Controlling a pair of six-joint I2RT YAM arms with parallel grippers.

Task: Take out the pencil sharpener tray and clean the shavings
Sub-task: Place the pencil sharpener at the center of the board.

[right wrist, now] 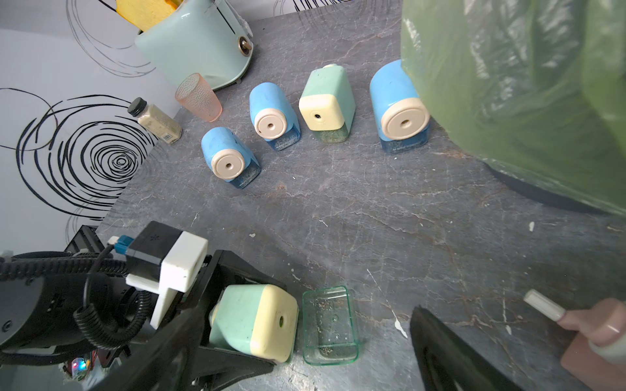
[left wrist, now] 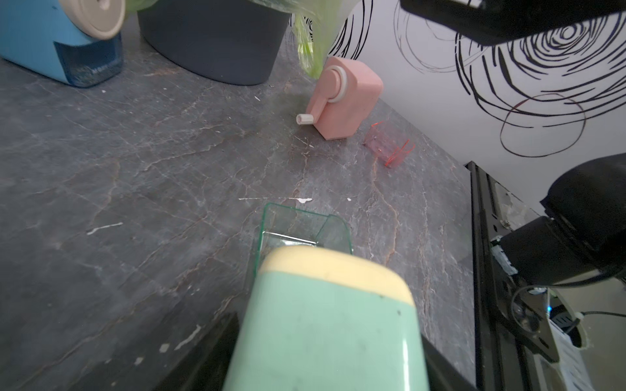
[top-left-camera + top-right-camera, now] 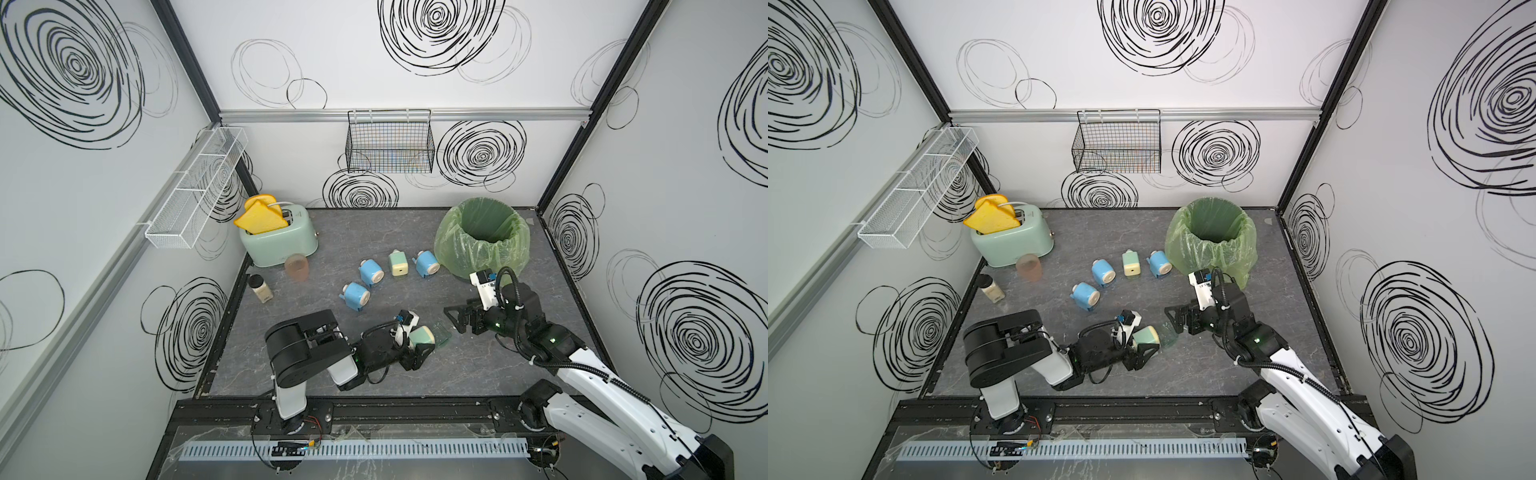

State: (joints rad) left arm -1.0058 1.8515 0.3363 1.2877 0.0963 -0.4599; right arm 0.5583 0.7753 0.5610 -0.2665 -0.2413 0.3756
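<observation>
- The left gripper [image 3: 415, 349] is closed on the sides of a mint sharpener [image 1: 250, 318], which lies tilted near the middle of the desk's front edge, cream face toward the right arm
- The clear green tray [image 1: 330, 326] is out of that sharpener and lies flat on the desk [image 3: 374, 374] just in front of the cream face; it holds only a few specks of shavings
- The right gripper [image 3: 455, 322] hangs just beside the tray with its jaws wide apart, holding nothing
- The bin [image 3: 457, 249] stands at the back right corner of the desk, lined with a green bag that folds over its rim
- 4 more sharpeners stand in a loose arc at the middle of the desk: 3 blue ones [image 1: 230, 155] [image 1: 274, 115] [image 1: 399, 108] and 1 second mint one [image 1: 327, 105]; each has its tray in place with shavings showing through
- A pink sharpener [image 2: 342, 98] stands near the right edge, with a clear pink tray [image 2: 389, 147] apart beside it; what that one holds I cannot tell
- At the back left corner a toaster [image 3: 286, 241] holds yellow toast [image 3: 259, 218] in its slots
- A pink cup [image 3: 297, 268] and a jar [image 3: 259, 286] of pale powder stand near the left edge
</observation>
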